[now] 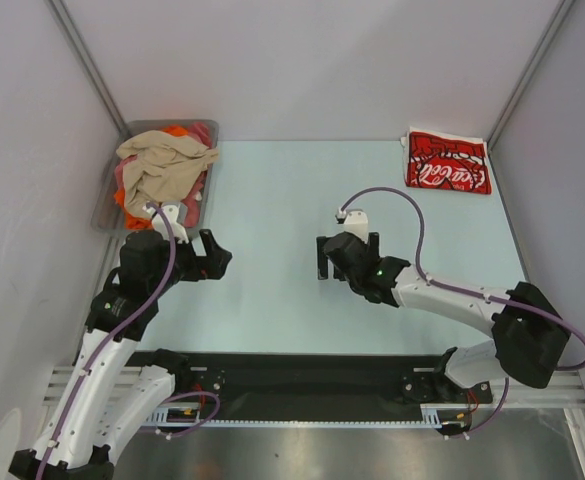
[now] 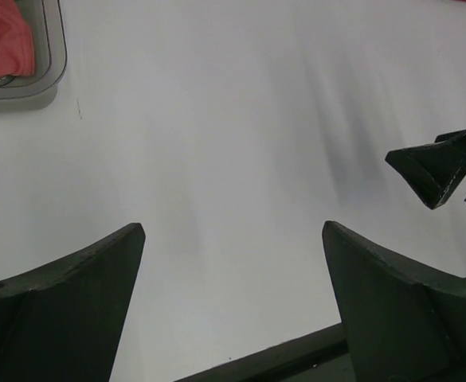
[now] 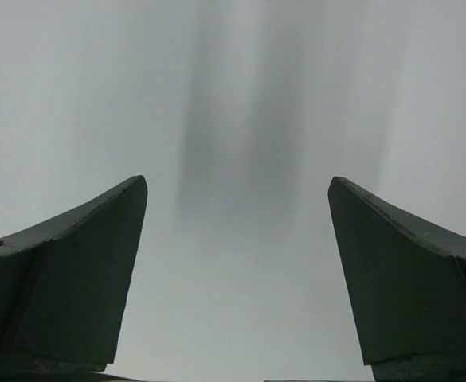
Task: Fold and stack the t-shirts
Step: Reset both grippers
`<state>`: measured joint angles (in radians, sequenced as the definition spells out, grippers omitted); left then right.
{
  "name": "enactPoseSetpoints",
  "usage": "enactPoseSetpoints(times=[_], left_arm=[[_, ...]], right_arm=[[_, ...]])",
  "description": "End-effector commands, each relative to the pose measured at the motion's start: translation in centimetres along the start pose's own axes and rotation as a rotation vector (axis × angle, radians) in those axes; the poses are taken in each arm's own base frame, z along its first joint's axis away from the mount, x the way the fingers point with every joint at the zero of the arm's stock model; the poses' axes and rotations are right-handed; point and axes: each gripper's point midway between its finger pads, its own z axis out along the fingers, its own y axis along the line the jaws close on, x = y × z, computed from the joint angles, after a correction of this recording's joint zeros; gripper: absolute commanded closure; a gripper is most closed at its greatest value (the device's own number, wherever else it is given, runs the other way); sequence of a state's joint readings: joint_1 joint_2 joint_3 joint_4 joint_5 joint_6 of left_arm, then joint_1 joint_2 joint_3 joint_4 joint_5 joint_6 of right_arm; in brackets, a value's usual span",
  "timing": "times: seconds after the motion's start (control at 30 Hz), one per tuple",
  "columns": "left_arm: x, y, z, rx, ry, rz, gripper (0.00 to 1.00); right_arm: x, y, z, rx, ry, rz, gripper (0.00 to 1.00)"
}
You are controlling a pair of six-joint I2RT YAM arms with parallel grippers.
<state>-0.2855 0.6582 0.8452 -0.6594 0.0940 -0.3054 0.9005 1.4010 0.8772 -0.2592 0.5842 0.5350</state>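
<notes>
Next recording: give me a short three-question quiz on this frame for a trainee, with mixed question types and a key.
1. True or false: the left tool is shut on a shirt.
2. Which t-shirt lies topmost in the grey rectangular plastic tray? A beige, B blue, C black.
3. Where on the pale table does the folded white cloth t-shirt with red Coca-Cola print lie?
Key: 1 false, it is open and empty. 2 A, the beige cloth t-shirt. 3 far right corner.
</notes>
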Motion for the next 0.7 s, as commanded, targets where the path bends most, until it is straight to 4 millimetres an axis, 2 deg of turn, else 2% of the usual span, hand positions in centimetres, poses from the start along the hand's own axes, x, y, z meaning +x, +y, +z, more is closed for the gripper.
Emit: enactPoseSetpoints(times=[0.0, 0.03, 0.2, 0.23, 0.3, 0.33, 0.47, 0.53, 0.57, 0.67], left_arm=[[-0.7, -0.4, 0.2, 0.025, -0.029, 0.0, 0.0], [-0.7, -0.4, 0.2, 0.024, -0.028, 0.0, 0.0], [-0.5, -0.4, 0.4, 0.027, -0.014, 0.002, 0.0], [-0.4, -0.4, 0.5, 0.026, -0.011, 0.003, 0.0], [-0.2, -0.4, 0.7, 0.026, -0.002, 0.002, 0.0], [-0.2, -0.3, 0.9, 0.025, 0.004, 0.0, 0.0], [0.3, 0.0, 1.5, 0.009, 0.033, -0.004, 0.0], [0.5, 0.0, 1.8, 0.01, 0.047, -0.005, 0.0], [0.6, 0.1, 1.9, 0.005, 0.056, -0.008, 0.0], [0.6, 0.4, 2.0, -0.016, 0.056, -0.012, 0.0]], right_arm=[[-2.3, 3.5, -1.7, -0.2, -0.05, 0.008, 0.0], [-3.2, 4.0, -2.3, -0.233, -0.074, 0.017, 0.0], [-4.0, 5.9, -3.8, -0.379, -0.115, 0.041, 0.0], [-2.9, 5.6, -3.6, -0.381, -0.098, 0.044, 0.0], [-3.0, 5.8, -4.0, -0.413, -0.114, 0.066, 0.0], [-2.6, 5.6, -4.0, -0.408, -0.105, 0.073, 0.0], [-3.2, 4.0, -4.5, -0.388, -0.146, 0.139, 0.0], [-3.9, 4.1, -4.8, -0.435, -0.189, 0.174, 0.0], [-3.6, 3.7, -4.6, -0.449, -0.184, 0.186, 0.0], [-4.5, 2.5, -4.3, -0.434, -0.195, 0.242, 0.0]])
